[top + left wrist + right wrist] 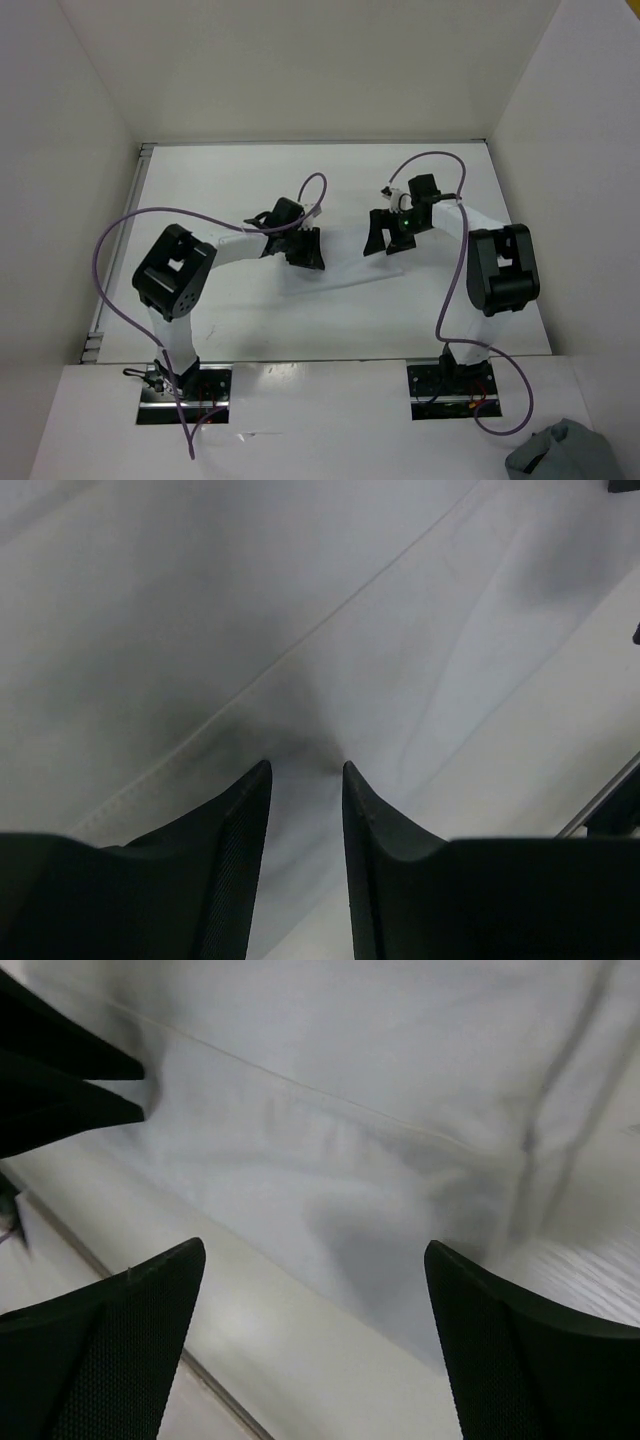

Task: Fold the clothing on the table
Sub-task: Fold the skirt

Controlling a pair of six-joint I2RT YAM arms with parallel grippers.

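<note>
I'm looking down on the tabletop (250,180) with both arms reaching in toward the middle. The clothing (345,272) lies there flat, white on white and hard to pick out, stretched between the two pincers and a little nearer to me than they are.

The left pincer (305,250) points down at the cloth's left part. In its wrist view the fingers (245,825) stand a narrow way apart – partly open – with wrinkled fabric and a stitched seam showing beyond the tips. I see cloth in the gap but nothing clamped.

The right pincer (388,238) is over the cloth's right part, its jaws spread wide with nothing between them. Its wrist view shows the garment's hem and a soft crease below the open fingers (130,1345), with the bare tabletop on the near side of that edge. The two pincers are near each other but apart.

A grey-blue bundle (565,452) sits off the tabletop, on the near ledge by the right arm's base – well away from the garment.
</note>
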